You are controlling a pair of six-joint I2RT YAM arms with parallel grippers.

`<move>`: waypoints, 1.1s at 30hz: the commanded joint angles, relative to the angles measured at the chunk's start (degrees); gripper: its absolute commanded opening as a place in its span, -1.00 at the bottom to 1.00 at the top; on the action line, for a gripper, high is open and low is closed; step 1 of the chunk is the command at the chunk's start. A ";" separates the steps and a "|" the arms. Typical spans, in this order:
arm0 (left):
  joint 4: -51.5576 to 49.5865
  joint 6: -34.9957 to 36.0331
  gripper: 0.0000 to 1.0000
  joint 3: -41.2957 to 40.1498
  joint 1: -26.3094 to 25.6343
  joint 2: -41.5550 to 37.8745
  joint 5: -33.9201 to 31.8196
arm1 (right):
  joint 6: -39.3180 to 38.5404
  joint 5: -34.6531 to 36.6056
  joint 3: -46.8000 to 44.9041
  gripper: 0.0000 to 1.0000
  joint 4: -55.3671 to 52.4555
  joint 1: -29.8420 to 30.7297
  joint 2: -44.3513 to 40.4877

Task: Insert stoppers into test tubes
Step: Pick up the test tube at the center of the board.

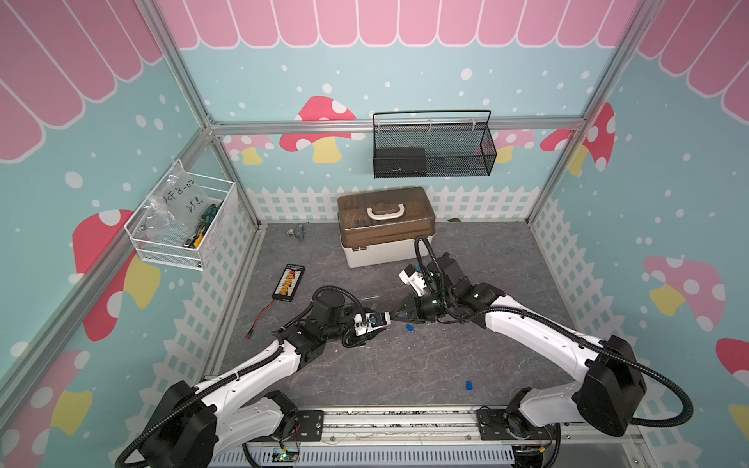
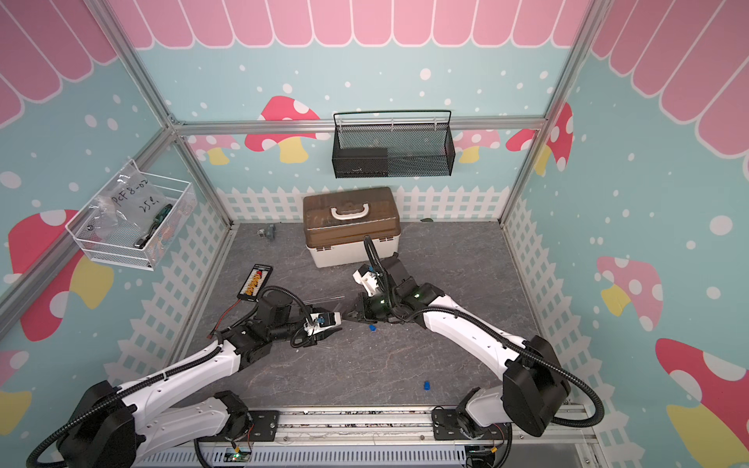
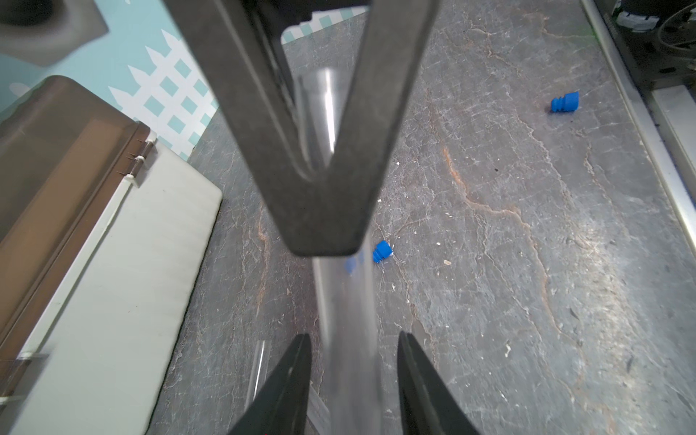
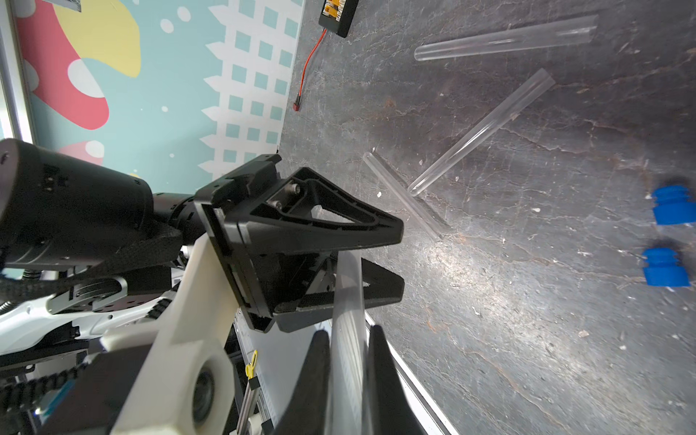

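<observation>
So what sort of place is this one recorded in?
Probably a staged robot test cell, not a real lab: an aluminium-framed booth with mushroom-print walls, two arms mounted on a front rail, and loose test tubes and blue stoppers on the grey floor.

Left tool (image 2: 337, 319) and right tool (image 2: 352, 314) meet tip to tip over the middle of the grey table (image 2: 385, 364); jaw stance too small to judge. One blue stopper (image 2: 371, 327) lies just beside the right tool, a second stopper (image 2: 426, 385) near the front edge. A clear test tube (image 2: 324, 300) lies behind the left tool. Brown-lidded box (image 2: 350, 225) at rear; connector board (image 2: 254, 282) to the left.
</observation>
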 commanded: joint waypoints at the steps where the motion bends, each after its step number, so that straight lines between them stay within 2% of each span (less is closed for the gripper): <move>1: 0.55 1.74 -0.26 -0.85 0.24 -0.53 0.66 | 1.44 -0.78 -0.79 -0.82 1.15 0.16 -0.89; 13: 0.37 1.67 -0.52 -0.54 0.25 -0.48 0.88 | 1.70 -1.08 -0.88 -0.83 1.74 0.16 -0.57; 20: 0.27 1.55 -0.78 -0.13 0.25 -0.70 1.18 | 2.04 -0.69 -1.23 -0.81 1.86 0.16 -0.90; 22: 0.22 1.32 -0.86 0.00 0.15 -0.70 1.41 | 2.07 -0.44 -1.23 -0.76 1.92 0.16 -1.12; 25: 0.40 0.27 -0.98 0.46 0.03 -0.39 1.07 | 1.73 0.63 -0.96 -0.44 2.19 0.07 -2.32; 27: 1.25 -0.98 -1.00 0.61 0.02 -0.09 0.37 | 1.16 2.27 -0.88 -0.30 2.15 -0.38 -3.76; 30: 2.95 -3.81 -1.00 0.88 -0.10 0.44 -1.16 | -0.14 6.51 -1.77 -0.21 0.90 -2.28 -7.30; 33: 6.05 -8.90 -1.00 1.26 -0.49 1.43 -3.69 | -4.68 18.70 -1.64 -0.20 -9.16 -3.13 -11.46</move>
